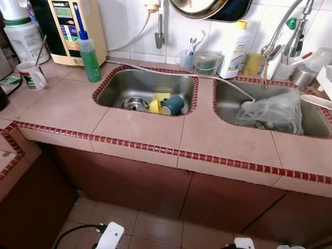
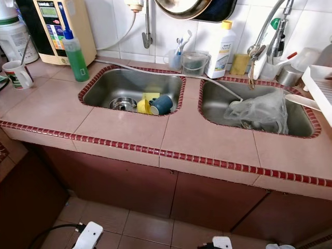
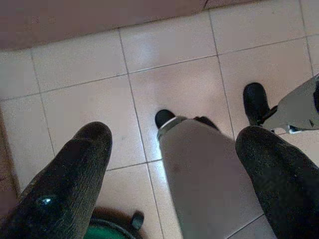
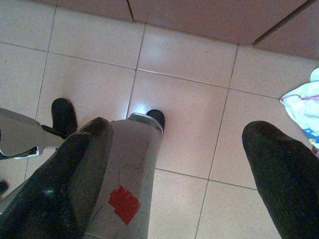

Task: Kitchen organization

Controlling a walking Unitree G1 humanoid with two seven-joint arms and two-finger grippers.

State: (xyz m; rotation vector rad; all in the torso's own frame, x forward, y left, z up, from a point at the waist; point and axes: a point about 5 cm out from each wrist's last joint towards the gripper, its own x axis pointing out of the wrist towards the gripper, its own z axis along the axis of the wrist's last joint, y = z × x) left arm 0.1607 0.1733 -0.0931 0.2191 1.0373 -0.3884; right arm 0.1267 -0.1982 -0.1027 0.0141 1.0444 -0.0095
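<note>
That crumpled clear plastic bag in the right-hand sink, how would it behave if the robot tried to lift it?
The plastic bag is crumpled and thin, so it would probably flop and sag. It looks light. Lying in the sink under the faucet, it may be wet and slippery.

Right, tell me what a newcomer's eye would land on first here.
First the two steel sinks set in the pink tiled counter with its red trim: the left sink holds a blue cup on its side by something yellow, the right sink a crumpled clear plastic bag. Then the green soap bottle standing by the left sink.
</note>
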